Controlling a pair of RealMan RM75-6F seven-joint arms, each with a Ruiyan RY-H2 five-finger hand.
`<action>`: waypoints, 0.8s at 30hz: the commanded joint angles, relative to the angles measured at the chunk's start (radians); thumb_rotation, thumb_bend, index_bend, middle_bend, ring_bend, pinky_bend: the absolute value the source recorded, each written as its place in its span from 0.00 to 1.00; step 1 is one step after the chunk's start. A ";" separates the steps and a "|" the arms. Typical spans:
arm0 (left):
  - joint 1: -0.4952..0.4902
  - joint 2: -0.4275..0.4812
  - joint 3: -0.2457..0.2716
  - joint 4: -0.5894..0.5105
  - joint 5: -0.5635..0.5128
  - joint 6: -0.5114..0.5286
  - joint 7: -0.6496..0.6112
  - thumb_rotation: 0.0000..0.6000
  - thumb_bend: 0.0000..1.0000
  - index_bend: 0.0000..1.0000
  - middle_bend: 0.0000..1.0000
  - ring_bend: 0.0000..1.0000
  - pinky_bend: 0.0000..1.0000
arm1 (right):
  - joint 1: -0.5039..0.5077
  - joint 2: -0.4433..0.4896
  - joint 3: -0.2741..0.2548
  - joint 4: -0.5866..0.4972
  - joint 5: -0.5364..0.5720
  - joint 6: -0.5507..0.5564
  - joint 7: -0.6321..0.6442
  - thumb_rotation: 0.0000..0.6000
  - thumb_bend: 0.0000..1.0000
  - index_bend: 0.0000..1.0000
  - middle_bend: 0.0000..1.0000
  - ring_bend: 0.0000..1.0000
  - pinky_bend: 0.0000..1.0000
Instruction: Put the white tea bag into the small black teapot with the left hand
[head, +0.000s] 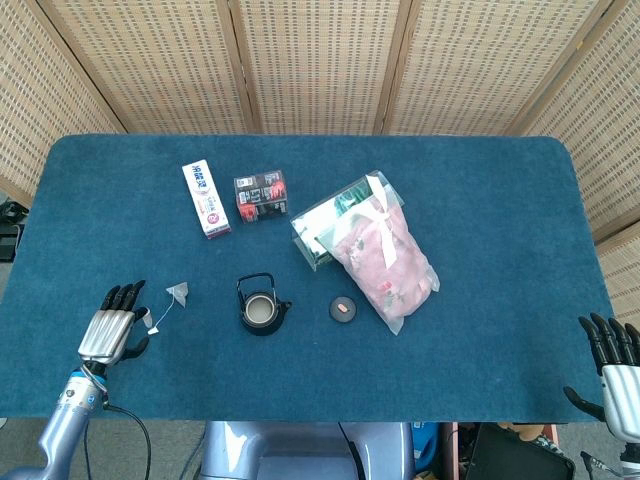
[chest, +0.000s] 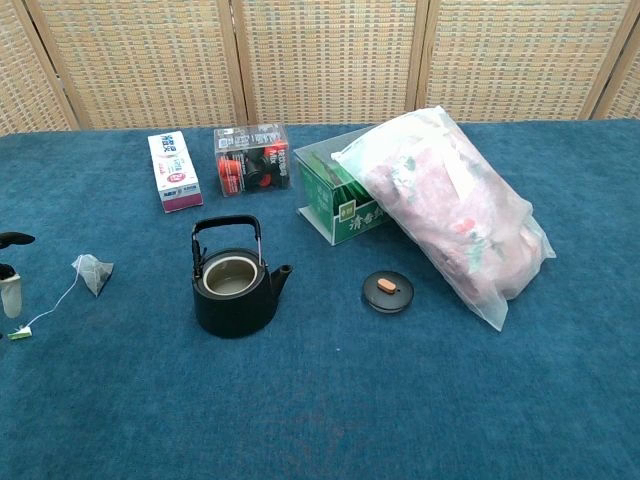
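Staged indoor test corner rather than a lived-in room, by every sign. Woven rattan screen panels (head: 320, 60) in wooden frames closing off the back; blue carpet-like cloth covering the table (head: 480, 330); loose cable (head: 125, 435) trailing at the near edge. Household props laid out: small black teapot (chest: 233, 280), green tea box (chest: 345, 200), bagged pink goods (chest: 450, 210).

We see our left hand (head: 113, 323) low at the near left of the bench (head: 480, 220), palm down, its dark fingers (head: 124, 294) spread apart and holding nothing, the forearm trailing off the near edge. Our right hand (head: 620, 372) sits at the near right corner, fingers upright and apart, partly cut off by the frame.
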 joint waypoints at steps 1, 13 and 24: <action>-0.002 -0.004 0.002 0.003 -0.003 -0.002 0.001 1.00 0.36 0.51 0.00 0.00 0.00 | -0.001 0.000 0.000 0.001 0.001 0.000 0.001 1.00 0.07 0.09 0.15 0.01 0.09; -0.014 -0.030 0.006 0.038 -0.035 -0.030 0.003 1.00 0.36 0.52 0.00 0.00 0.00 | -0.007 -0.001 0.000 0.001 0.004 0.002 0.000 1.00 0.07 0.09 0.15 0.01 0.09; -0.023 -0.045 0.006 0.054 -0.047 -0.036 0.002 1.00 0.39 0.52 0.00 0.00 0.00 | -0.012 -0.003 0.000 0.004 0.011 -0.001 0.002 1.00 0.07 0.09 0.15 0.01 0.09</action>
